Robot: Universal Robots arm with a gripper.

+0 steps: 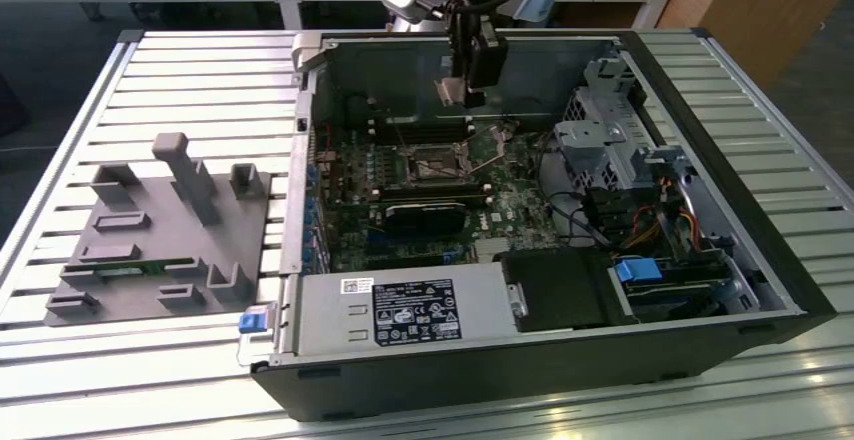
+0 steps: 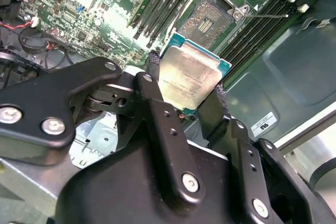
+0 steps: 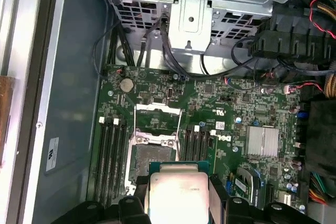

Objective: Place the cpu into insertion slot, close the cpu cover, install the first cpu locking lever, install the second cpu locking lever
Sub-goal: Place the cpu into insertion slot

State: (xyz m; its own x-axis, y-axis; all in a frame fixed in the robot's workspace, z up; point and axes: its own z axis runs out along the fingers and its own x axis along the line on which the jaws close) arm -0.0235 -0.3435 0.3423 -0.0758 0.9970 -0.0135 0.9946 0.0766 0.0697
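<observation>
Black hand (image 2: 185,85) is clamped on two opposite edges of the small flat square cpu (image 2: 193,69) with its pale silver-beige metal face. I judge the chip hangs inside the open computer case (image 1: 534,370), well apart from the small square dark, silvery-rimmed insertion slot (image 2: 207,19), which lies uncovered on the green motherboard (image 3: 220,103) beneath my hand.

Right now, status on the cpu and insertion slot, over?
Copy: gripper shut on cpu, held above motherboard. Uncovered insertion slot empty. Nothing seen between them.
</observation>
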